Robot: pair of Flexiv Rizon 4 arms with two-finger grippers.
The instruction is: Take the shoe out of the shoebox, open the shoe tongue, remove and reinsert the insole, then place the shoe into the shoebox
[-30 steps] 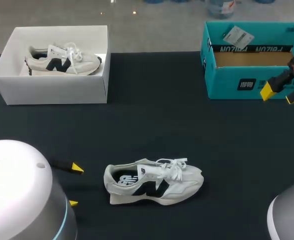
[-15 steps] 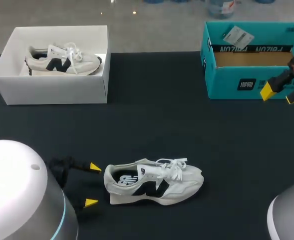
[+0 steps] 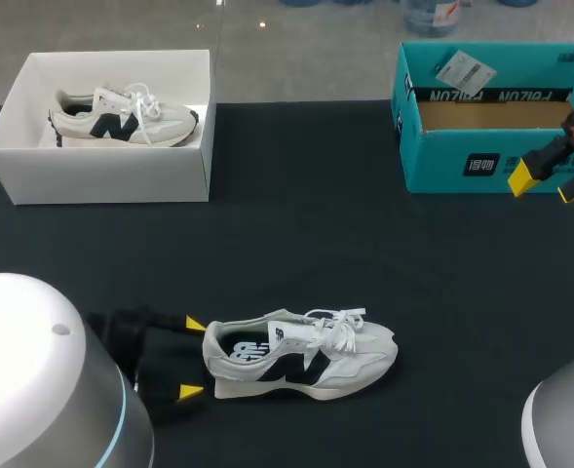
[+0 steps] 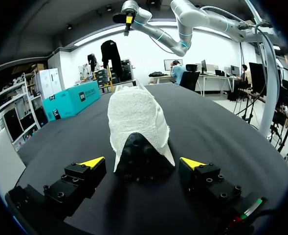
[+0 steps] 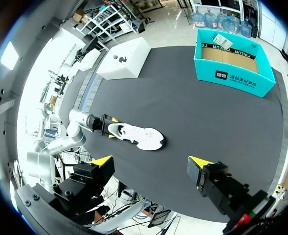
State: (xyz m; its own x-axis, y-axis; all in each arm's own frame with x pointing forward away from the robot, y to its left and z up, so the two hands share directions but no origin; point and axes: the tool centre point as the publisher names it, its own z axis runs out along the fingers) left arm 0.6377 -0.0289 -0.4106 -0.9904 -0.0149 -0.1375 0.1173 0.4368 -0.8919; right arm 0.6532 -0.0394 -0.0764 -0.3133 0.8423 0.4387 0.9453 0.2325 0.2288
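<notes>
Low-top white sneaker with black side logo [image 3: 301, 356]: out of both boxes, upright on its sole on black table [image 3: 296, 244], near front edge, about mid-width. Toe toward right arm's side, heel toward left arm. Laces loose across tongue; printed insole visible through collar opening.

Left gripper [image 3: 193, 358]: down at table level, directly behind heel. Yellow-tipped fingers spread wide, one on either side of heel. In left wrist view, left gripper [image 4: 143, 162] flanking black heel tab of sneaker [image 4: 136, 117]; small gap on each side, no contact seen. Nothing gripped.

Open white rectangular shoebox [image 3: 101, 175]: far left part of table, well apart from sneaker. Inside it, matching second white sneaker [image 3: 121, 117], side logo showing.

Open teal cardboard box [image 3: 452, 161]: far right part of table, brown inner floor, white paper tag [image 3: 465, 68] at far rim.

Right gripper [image 3: 548, 185]: at right edge of head view, in front of teal cardboard box, well apart from sneaker. Fingers parted wide, holding nothing. In right wrist view, right gripper [image 5: 150, 160] high above table, looking down on sneaker [image 5: 136, 137], left arm [image 5: 82, 122] at its heel, teal cardboard box [image 5: 234, 68] and shoebox [image 5: 124, 58] beyond.
</notes>
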